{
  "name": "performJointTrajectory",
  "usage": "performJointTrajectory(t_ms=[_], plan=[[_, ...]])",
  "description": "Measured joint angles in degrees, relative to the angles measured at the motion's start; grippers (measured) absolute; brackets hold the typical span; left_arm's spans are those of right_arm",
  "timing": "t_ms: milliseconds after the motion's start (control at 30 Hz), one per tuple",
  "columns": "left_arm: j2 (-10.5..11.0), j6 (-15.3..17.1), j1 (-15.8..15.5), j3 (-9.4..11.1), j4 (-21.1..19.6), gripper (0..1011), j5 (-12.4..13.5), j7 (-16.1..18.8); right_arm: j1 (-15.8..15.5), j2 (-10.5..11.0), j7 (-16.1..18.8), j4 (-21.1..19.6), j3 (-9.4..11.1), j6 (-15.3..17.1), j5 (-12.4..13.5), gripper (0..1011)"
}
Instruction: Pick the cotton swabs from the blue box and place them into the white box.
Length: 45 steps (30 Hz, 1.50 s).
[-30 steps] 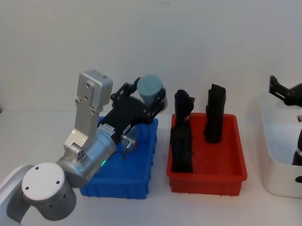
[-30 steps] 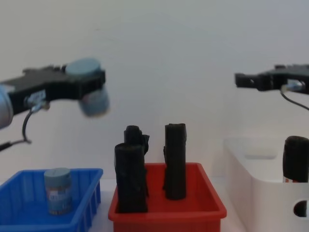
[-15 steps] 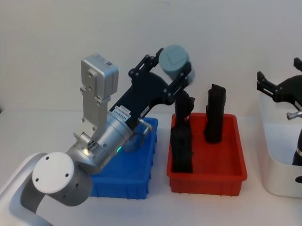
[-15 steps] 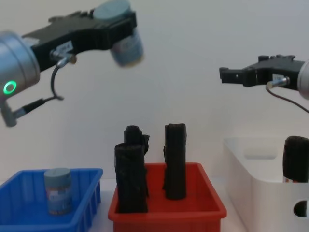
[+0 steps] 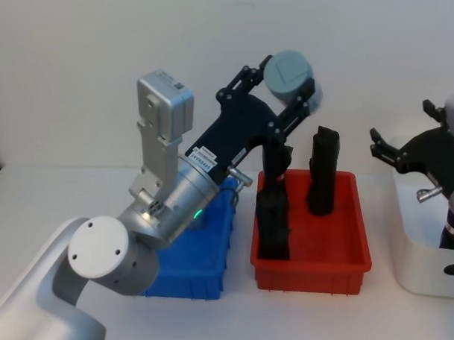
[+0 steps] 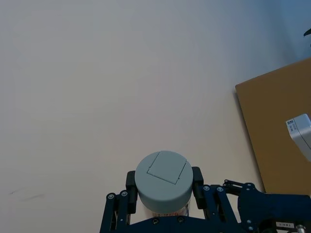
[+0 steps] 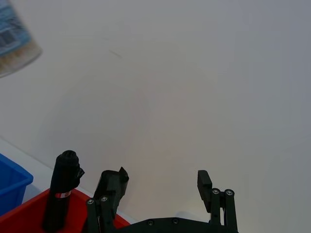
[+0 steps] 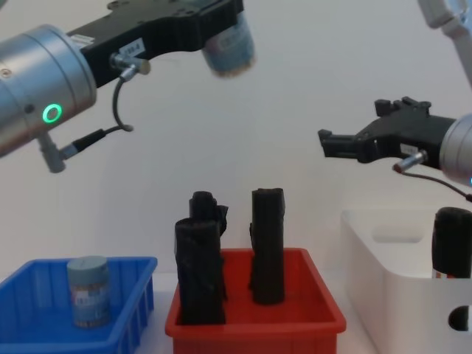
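My left gripper (image 5: 290, 84) is shut on a cotton swab tub (image 5: 287, 66) with a pale grey-blue lid, held high in the air over the back of the red bin. The same tub (image 8: 230, 46) shows at the top of the chest view, and its lid (image 6: 164, 175) sits between the left fingers. Another tub (image 8: 88, 290) stands in the blue box (image 8: 134, 308), which my left arm largely hides in the head view (image 5: 223, 228). At the right is the white box (image 5: 423, 262), also in the chest view (image 8: 389, 296). My right gripper (image 5: 402, 130) hangs open and empty above its left rim.
A red bin (image 5: 312, 265) between the two boxes holds tall black rolls (image 8: 199, 269). Another black roll (image 8: 451, 245) stands inside the white box. A brown board (image 6: 279, 131) leans at the wall. Behind everything is a plain white wall.
My left gripper has carried the tub up and to the right, from over the blue box to over the red bin. The right gripper has moved left and lower, still open.
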Motion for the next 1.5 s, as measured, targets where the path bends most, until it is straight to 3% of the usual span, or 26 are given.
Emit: performJointTrajectory(t_ms=[400, 633, 1000, 1500], plan=[[-2.4, 0.3, -2.1, 1.0, 3.2, 669, -0.5, -2.7, -1.4, 0.7, 0.2, 1.3, -1.4, -10.7, -6.1, 1001], [-3.6, 0.5, -3.0, 1.5, 5.0, 669, -0.9, -3.7, -2.5, 1.0, 0.4, -0.1, -2.1, -13.9, -7.8, 1001], [-4.8, 0.2, -3.6, 2.1, 7.0, 669, -1.9, -4.8, -3.3, 1.1, 0.6, -1.7, -2.8, -15.5, -9.6, 1001], [-5.6, 0.2, -3.9, 2.5, 8.3, 669, -2.0, -5.1, -3.4, 0.6, 0.2, -2.6, -3.4, -14.9, -10.3, 1001]])
